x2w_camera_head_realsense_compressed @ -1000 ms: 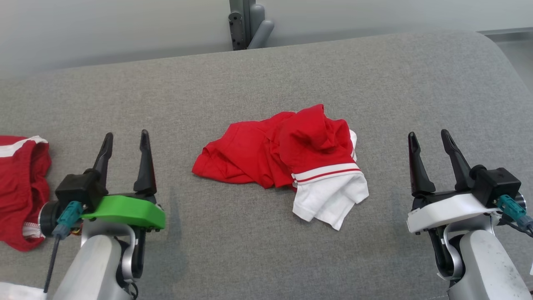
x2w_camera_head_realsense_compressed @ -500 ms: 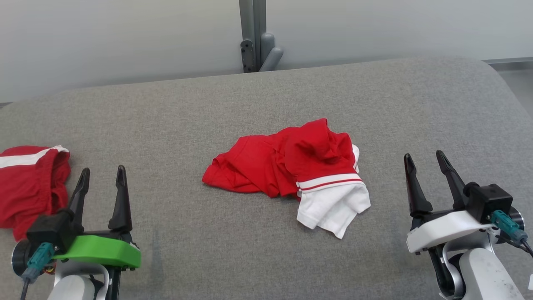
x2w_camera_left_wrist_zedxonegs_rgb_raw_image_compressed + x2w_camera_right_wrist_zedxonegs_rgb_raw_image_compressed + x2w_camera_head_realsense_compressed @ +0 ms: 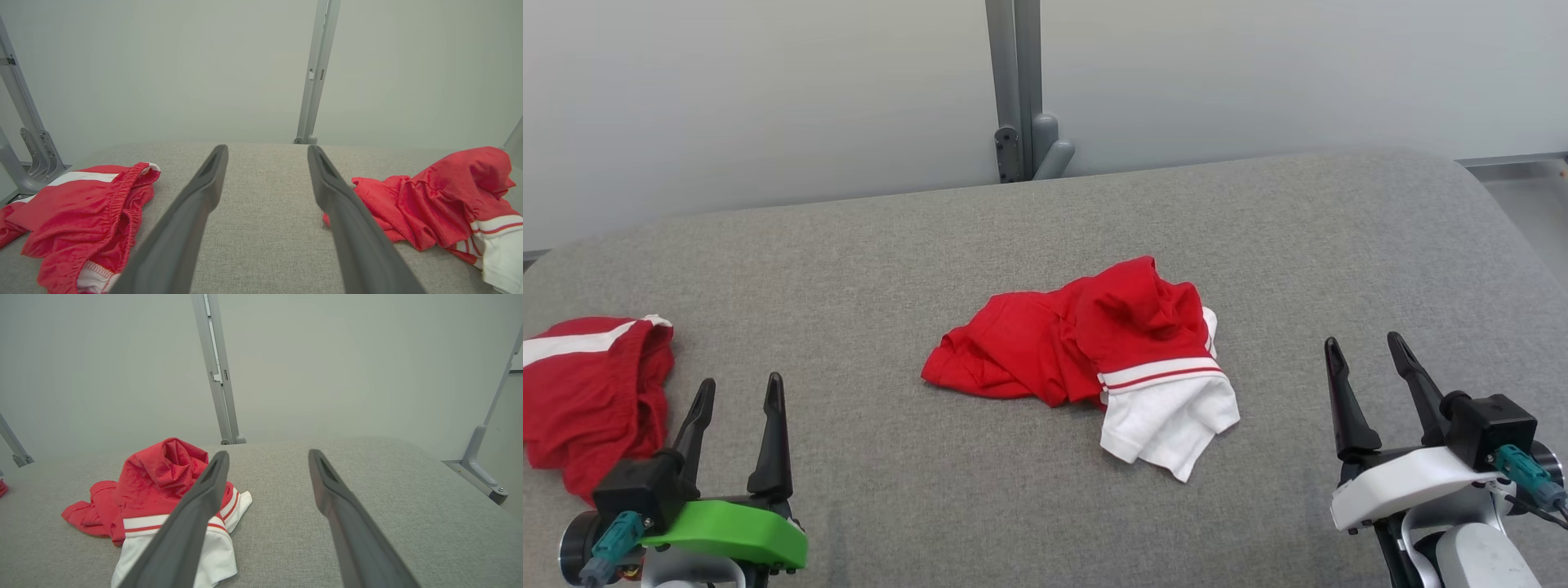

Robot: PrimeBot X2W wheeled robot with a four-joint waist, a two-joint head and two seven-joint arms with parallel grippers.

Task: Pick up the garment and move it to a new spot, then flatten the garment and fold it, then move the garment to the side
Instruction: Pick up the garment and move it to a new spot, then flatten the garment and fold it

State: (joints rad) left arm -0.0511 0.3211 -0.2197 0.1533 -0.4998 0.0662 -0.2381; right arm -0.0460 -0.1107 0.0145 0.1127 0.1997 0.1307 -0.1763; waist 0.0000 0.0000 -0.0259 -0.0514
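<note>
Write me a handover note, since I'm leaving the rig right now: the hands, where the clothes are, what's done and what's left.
Hands: the left hand is open and empty at the near left of the grey table. The right hand is open and empty at the near right.
Things: the red-and-white garment lies crumpled mid-table between the hands, and neither touches it. A second red garment is bunched at the table's left edge, beside the left hand.
Done: nothing shows as done, and the garment is not yet picked up.
Left: pick it up and move it, flatten, fold, set aside.
</note>
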